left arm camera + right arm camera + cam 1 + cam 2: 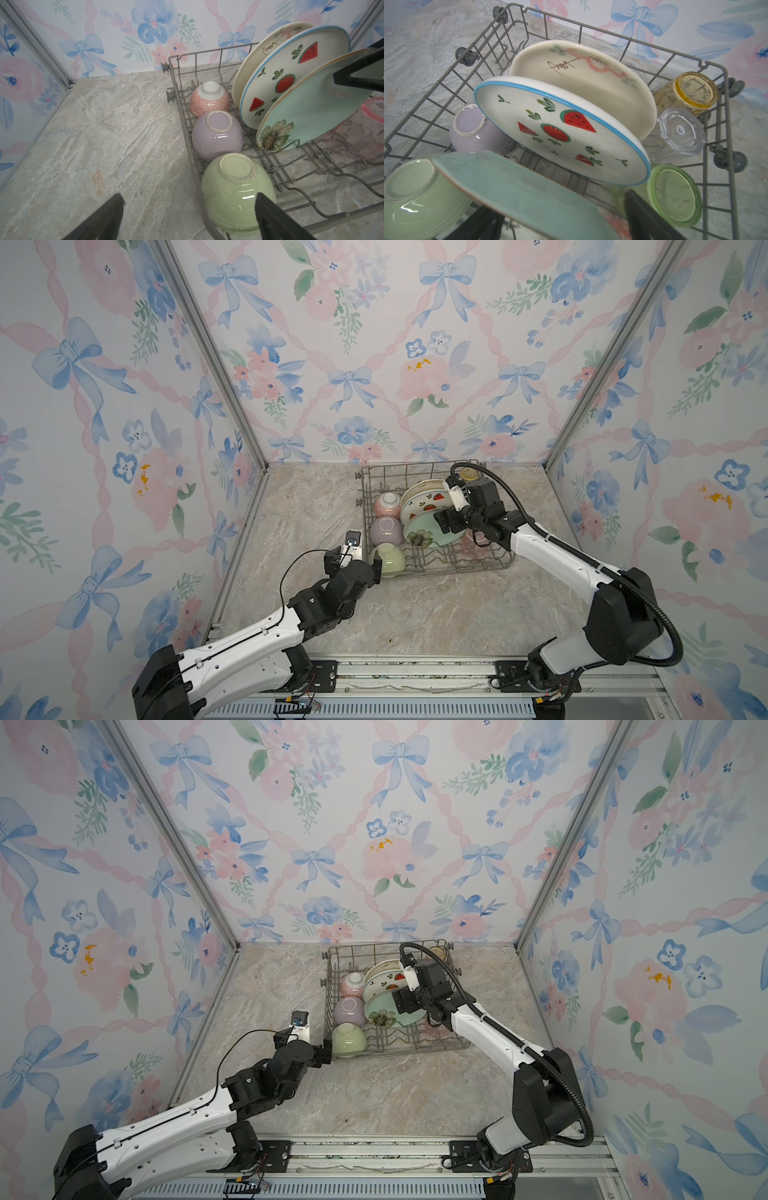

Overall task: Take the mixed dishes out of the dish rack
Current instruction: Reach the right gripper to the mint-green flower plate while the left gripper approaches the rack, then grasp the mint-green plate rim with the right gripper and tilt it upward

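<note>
left gripper (354, 564), mid-frame: wide open, empty, at green bowl (391, 559) | right gripper (556, 203): open, straddling mint plate (519, 187), not clamped

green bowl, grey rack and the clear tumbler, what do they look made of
Round pale green bowl: likely glazed ceramic, glossy highlights and a bare foot ring.
Square grey wire dish rack: seemingly coated metal, thin matte rods.
Clear faceted tumbler: glass or hard plastic, see-through; cannot tell which.

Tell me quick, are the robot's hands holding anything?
Left gripper: open, holding nothing, at the green bowl.
Right gripper: open, fingers either side of the mint plate, not clamped yet.
</note>
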`<state>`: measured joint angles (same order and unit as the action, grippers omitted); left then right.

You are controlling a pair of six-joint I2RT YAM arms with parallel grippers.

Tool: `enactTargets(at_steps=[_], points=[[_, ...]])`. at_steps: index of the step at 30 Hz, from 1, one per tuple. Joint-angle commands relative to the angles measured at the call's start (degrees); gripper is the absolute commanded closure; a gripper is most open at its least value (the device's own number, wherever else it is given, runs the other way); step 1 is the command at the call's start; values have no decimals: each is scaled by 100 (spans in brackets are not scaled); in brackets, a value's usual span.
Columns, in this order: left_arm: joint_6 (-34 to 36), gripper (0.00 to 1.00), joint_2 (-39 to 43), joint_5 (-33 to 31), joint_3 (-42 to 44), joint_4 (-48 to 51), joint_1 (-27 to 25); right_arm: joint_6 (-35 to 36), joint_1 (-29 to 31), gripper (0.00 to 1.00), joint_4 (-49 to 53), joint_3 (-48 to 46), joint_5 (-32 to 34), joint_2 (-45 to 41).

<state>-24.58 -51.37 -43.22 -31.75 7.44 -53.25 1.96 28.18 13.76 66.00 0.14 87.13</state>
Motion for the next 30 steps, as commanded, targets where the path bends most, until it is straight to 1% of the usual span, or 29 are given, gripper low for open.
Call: enactTargets(at_steps=[1, 5, 10, 13, 14, 15, 16, 17, 22, 25, 29, 30], points=[[-14, 2, 14, -20, -13, 113, -25, 110, -22, 12, 295, 194, -120, 33], [62, 2, -22, -35, -63, 112, -27, 279, -21, 15, 495, 246, -61, 36], [184, 2, -91, -37, -132, 107, -27, 578, -71, 24, 738, 375, -29, 65], [277, 2, -145, -34, -178, 108, -23, 732, -168, 28, 901, 504, -206, 150], [299, 2, -154, -37, -197, 104, -25, 789, -205, 30, 969, 560, -254, 197], [312, 2, -162, -45, -201, 101, -22, 838, -238, 36, 1022, 604, -304, 244], [321, 2, -162, -53, -214, 100, -22, 864, -280, 39, 1047, 625, -366, 283], [322, 2, -167, -60, -219, 96, -26, 876, -339, 41, 1055, 646, -462, 319], [361, 2, -247, -227, -255, 94, -20, 929, -515, 43, 950, 587, -860, 392], [409, 2, -352, -275, -286, 101, -19, 972, -513, 44, 851, 506, -959, 375], [402, 2, -493, -234, -351, 92, -13, 1076, -513, 54, 886, 528, -1177, 405], [393, 2, -528, -232, -371, 95, -14, 1096, -509, 56, 903, 545, -1209, 416]])
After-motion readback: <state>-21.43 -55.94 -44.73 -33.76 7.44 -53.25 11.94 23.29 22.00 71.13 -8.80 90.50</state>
